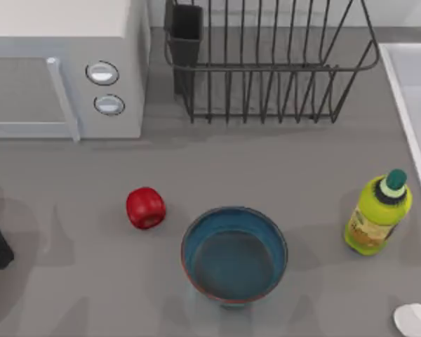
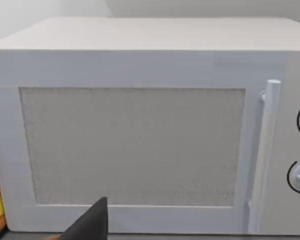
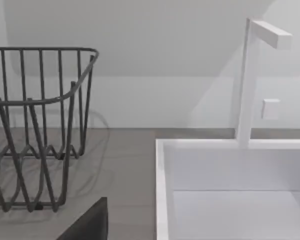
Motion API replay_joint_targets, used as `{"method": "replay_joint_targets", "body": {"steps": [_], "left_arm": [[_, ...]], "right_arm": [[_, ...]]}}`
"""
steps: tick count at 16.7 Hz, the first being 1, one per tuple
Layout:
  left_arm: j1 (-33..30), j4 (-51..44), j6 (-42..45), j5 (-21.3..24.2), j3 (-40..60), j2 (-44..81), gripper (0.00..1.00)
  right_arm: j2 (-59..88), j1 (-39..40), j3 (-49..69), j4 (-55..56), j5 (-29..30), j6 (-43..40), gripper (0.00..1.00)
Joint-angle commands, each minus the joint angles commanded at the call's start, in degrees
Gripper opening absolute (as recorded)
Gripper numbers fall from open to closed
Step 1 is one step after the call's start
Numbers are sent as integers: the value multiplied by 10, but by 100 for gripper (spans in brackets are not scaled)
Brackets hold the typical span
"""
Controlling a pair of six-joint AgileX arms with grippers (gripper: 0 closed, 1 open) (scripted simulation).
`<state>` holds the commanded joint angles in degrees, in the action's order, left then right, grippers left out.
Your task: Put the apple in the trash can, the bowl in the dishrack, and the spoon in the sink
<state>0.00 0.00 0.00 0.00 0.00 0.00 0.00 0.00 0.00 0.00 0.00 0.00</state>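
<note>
On the table the apple (image 1: 145, 208) lay just left of the bowl (image 1: 234, 255), so I planned a straight-down grasp; I could not tell either gripper's state.

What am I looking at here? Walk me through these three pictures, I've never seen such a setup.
A simulated two-armed robot works at a grey table. One camera looks down from above; the other two sit on the arms' wrists. On the table lie a red apple, a blue bowl, a green bottle and a white spoon; behind stand a microwave, a wire dishrack and, at the right, the sink. The left wrist camera faces the microwave, the right one the dishrack and sink. Nothing is held.
</note>
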Motion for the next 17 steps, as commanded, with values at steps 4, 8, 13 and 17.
{"method": "replay_joint_targets", "body": {"steps": [4, 8, 13, 17], "left_arm": [[-5, -10, 5, -1, 14, 17, 100], [-33, -68, 35, -4, 93, 118, 100], [-93, -192, 99, -11, 266, 340, 100], [-151, -314, 160, -18, 436, 559, 100]], "right_arm": [[0, 0, 0, 0, 0, 0, 100], [0, 0, 0, 0, 0, 0, 100], [0, 0, 0, 0, 0, 0, 100], [0, 0, 0, 0, 0, 0, 100]]}}
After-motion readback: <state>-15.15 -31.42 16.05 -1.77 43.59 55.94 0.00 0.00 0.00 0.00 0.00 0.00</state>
